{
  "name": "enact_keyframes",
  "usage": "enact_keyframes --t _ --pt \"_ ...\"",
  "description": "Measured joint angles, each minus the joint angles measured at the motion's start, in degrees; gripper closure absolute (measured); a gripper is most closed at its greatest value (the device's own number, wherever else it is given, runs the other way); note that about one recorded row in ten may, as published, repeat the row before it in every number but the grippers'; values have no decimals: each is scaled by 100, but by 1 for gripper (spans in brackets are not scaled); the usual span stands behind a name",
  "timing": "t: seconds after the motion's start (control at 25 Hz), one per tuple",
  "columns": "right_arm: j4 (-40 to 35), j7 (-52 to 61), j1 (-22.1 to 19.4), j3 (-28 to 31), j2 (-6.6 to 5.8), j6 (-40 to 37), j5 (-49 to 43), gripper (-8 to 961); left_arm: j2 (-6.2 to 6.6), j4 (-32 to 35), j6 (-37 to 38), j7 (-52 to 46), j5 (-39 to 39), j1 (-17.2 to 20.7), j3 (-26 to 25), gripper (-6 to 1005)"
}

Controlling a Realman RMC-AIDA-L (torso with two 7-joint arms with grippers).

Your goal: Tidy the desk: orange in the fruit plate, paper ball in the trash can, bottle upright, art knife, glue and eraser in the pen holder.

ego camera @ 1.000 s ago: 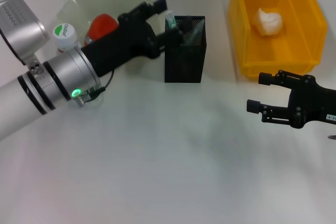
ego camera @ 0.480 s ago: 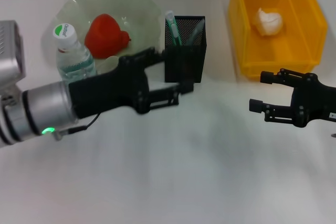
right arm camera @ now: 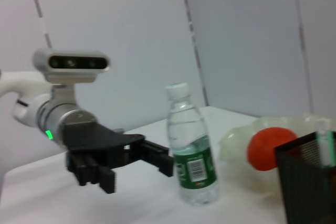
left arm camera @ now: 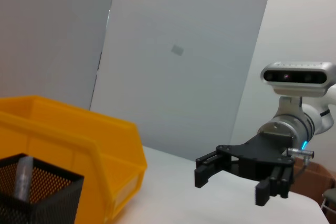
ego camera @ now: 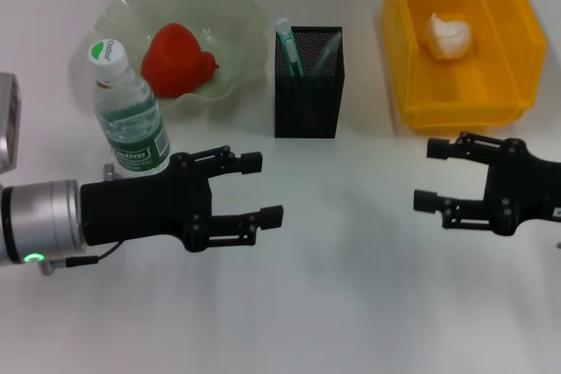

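I am seeing the left gripper [ego camera: 254,188] hanging low over the desk [ego camera: 333,304], forearm reaching in from the left edge, jaws spread wide and holding nothing. It is sitting in front of the bottle [ego camera: 127,116], just beside it. The right gripper [ego camera: 429,174] is reaching in from the right edge, in front of the trash can [ego camera: 456,111], jaws also wide and empty.

The bottle is standing upright, white cap on top, green label facing me, at the near rim of the fruit plate [ego camera: 237,15]. The orange [ego camera: 177,59] is lying in the plate. The paper ball [ego camera: 447,35] is resting inside the trash can. The pen holder [ego camera: 308,98] is standing between plate and can; the art knife [ego camera: 287,45] is leaning in its left side, and the glue [ego camera: 323,52] is showing through the mesh on the right. I am not able to make out the eraser
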Motion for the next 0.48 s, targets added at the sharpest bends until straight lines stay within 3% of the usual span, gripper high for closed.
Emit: enact_keyframes --t 0.48 --pt "291 -7 211 -413 63 143 -8 144 155 10 85 14 21 181 -120 181"
